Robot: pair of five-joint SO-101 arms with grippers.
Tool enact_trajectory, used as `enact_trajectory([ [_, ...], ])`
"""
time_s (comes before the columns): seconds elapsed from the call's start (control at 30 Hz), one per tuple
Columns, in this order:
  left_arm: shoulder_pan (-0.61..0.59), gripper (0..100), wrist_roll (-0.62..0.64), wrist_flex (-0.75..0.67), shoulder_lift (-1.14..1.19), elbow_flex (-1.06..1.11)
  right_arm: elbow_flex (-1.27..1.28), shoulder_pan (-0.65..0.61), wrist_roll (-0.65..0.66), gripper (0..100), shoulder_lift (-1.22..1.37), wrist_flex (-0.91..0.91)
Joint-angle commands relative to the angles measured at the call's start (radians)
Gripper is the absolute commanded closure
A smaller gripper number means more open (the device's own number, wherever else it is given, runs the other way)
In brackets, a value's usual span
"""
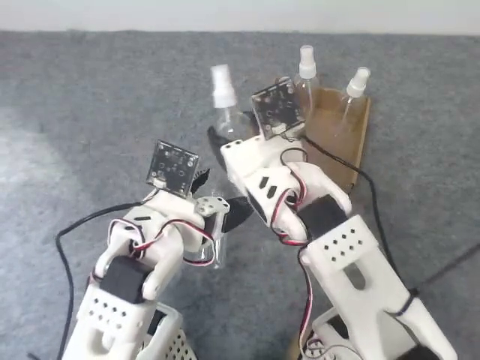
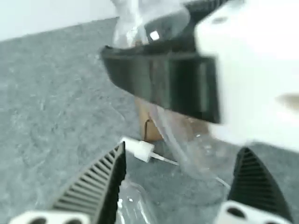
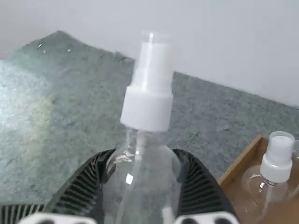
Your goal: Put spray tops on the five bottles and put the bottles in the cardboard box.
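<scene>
My right gripper (image 1: pixel 225 144) is shut on a clear bottle (image 1: pixel 225 105) with a white spray top, held upright to the left of the cardboard box (image 1: pixel 341 142). Its ribbed black fingers (image 3: pixel 79 191) press the same bottle (image 3: pixel 145 112) from both sides. Two capped bottles (image 1: pixel 306 69) (image 1: pixel 355 86) stand in the box. My left gripper (image 1: pixel 219 196) sits just in front of the right one, open, with a clear bottle (image 1: pixel 216 251) without a top under its wrist. Between the left gripper's fingers (image 2: pixel 100 182), a loose white spray top (image 2: pixel 140 150) with its thin tube lies on the carpet.
Grey carpet covers the table, with open room to the left and far side. The box edge (image 2: pixel 148 128) lies just beyond the loose spray top. Black and red cables trail off both arms near the front.
</scene>
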Motion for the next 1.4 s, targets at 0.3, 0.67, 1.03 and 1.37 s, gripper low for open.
enact_trajectory([
  [0.3, -0.044, 66, -0.023, -0.101, -0.014, 0.036, -0.095, -0.016, 0.049, 99.3, -0.199, 0.295],
  [0.67, -0.044, 66, -0.028, -0.098, -0.014, 0.041, -0.094, 0.503, 0.229, 99.3, -0.090, 0.151],
  [1.03, -0.046, 66, -0.028, -0.107, -0.012, 0.056, -0.094, 0.634, 0.224, 99.3, 0.302, -0.093],
  [1.37, -0.046, 66, -0.029, -0.107, -0.012, 0.059, -0.094, 0.625, 0.224, 99.3, 0.458, -0.245],
])
